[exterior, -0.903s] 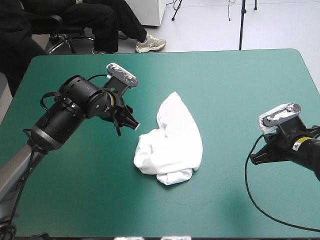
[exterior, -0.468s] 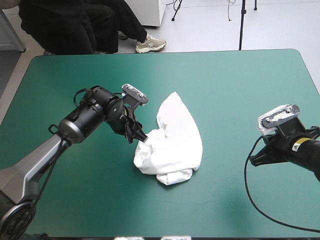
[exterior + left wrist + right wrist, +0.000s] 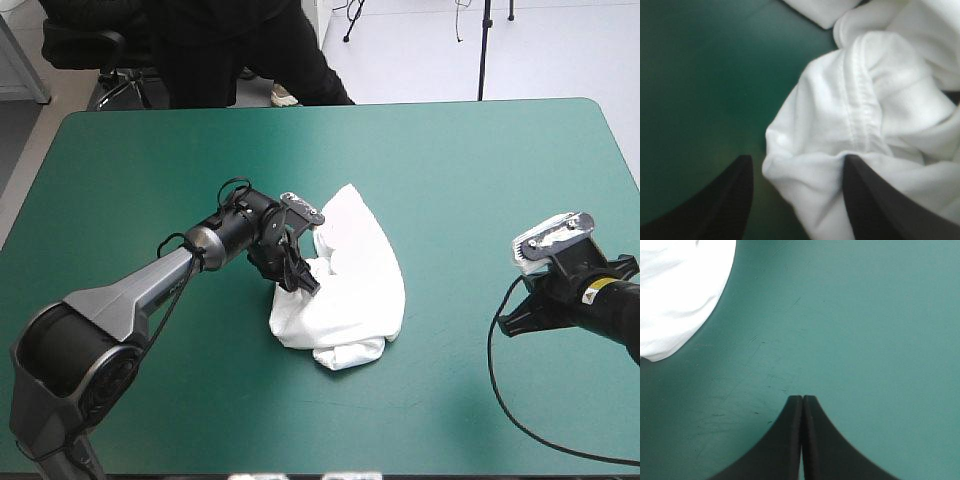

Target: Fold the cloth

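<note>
High view: from above and behind, looking forward and down over most of the table (image 3: pixel 480 160). Left wrist view: very near the T-shirt (image 3: pixel 880 90). Right wrist view: farther back, facing the teal-green cover (image 3: pixel 865 315). All three share the T-shirt.

No writing, label or number is legible anywhere.

In the high view the fingertips of the left gripper (image 3: pixel 300 282) are hidden against the T-shirt (image 3: pixel 350 290), so how much cloth lies between them cannot be told there, but the right gripper (image 3: pixel 512 320) is in plain view. In the left wrist view the T-shirt (image 3: pixel 865 100) is cut off by the picture's edges. In the right wrist view only a rounded part of the T-shirt (image 3: pixel 675 295) is shown.
</note>
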